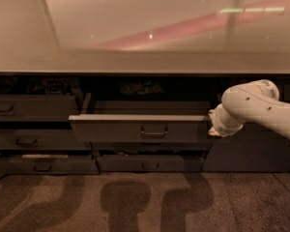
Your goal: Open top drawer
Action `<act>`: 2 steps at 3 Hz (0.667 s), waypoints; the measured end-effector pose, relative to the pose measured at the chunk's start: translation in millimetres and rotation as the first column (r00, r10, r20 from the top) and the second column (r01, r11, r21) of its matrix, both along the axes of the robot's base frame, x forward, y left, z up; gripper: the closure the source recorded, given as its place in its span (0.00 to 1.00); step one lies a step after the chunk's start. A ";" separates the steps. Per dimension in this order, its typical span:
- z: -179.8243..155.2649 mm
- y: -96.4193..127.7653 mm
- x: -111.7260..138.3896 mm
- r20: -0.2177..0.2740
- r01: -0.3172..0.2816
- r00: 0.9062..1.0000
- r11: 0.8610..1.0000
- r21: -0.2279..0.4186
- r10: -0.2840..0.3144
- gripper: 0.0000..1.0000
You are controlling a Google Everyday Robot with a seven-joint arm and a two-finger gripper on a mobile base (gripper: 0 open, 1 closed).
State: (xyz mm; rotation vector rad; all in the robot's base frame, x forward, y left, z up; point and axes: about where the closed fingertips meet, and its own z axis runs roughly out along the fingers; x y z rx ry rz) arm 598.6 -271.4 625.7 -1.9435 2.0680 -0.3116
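Camera view: wide dark grey top drawer with a small rectangular loop handle sits partly pulled out under the pale glossy tabletop. White arm's tool is at the drawer front's right end; open or closed, can't tell. My call: pull straight out and level. An off-centre pull risks racking the drawer.

The jaws sit right of the top drawer, under the countertop.
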 end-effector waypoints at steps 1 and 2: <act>-1.4 -0.4 -7.5 -0.004 -0.008 1.000 1.000 0.000 0.008 1.00; 0.0 -0.4 -7.7 -0.004 -0.008 1.000 1.000 0.000 0.008 1.00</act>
